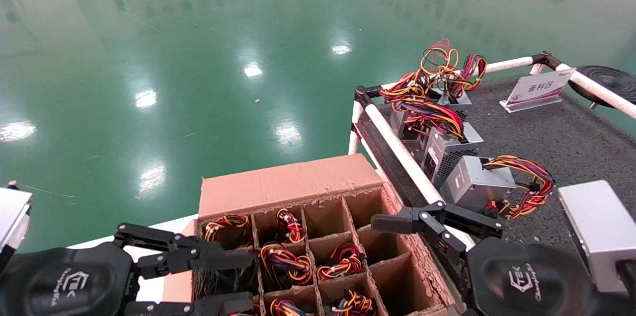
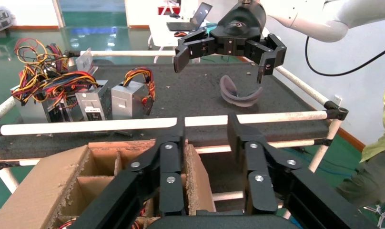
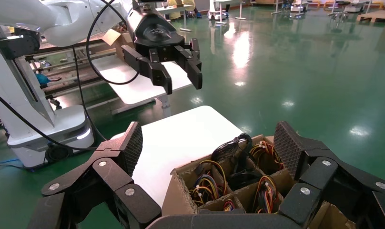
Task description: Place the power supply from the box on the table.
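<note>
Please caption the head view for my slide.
Both open grippers, left gripper and right gripper, hover above the brown cardboard box.

Head high, looking down; wrists low, facing; share box (image 1: 318,236).

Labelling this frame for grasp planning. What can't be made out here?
- Head view: the power supplies' metal cases in the brown cardboard box sit deep in the compartments; only wire bundles show.
- Head view: the left end effector hides the near-left compartments.
- Head view: the plain silver block is cut off by the picture edge.
- Right end effector: open, empty.
</note>
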Available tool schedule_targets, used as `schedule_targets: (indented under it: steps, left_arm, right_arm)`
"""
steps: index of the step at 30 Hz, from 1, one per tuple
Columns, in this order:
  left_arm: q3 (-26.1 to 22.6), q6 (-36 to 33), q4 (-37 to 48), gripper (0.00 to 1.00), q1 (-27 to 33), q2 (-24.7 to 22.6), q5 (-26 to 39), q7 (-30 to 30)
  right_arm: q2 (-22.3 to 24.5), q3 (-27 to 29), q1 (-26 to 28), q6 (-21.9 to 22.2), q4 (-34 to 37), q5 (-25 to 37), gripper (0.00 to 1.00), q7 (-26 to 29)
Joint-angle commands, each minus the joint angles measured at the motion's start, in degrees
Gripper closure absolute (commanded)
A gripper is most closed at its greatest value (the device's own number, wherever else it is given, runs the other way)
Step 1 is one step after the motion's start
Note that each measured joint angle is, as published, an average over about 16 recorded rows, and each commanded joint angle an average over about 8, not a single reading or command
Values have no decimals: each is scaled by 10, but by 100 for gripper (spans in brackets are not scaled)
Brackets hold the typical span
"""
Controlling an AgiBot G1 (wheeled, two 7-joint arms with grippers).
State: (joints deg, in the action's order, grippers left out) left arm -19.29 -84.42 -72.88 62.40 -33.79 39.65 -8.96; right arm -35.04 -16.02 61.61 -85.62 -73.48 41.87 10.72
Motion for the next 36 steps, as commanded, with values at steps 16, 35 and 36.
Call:
schedule_targets:
  steps: [16, 35, 36]
  left_arm:
    - [0, 0, 0, 100, 0, 0, 0, 0]
    - [0, 0, 0, 0, 0, 0, 0, 0]
    - [0, 0, 0, 0, 0, 0, 0, 0]
  right_arm:
    - [0, 0, 0, 0, 0, 0, 0, 0]
    - [0, -7, -14, 51, 23, 45, 0, -7]
    - [1, -8, -16, 57, 24, 52, 0, -8]
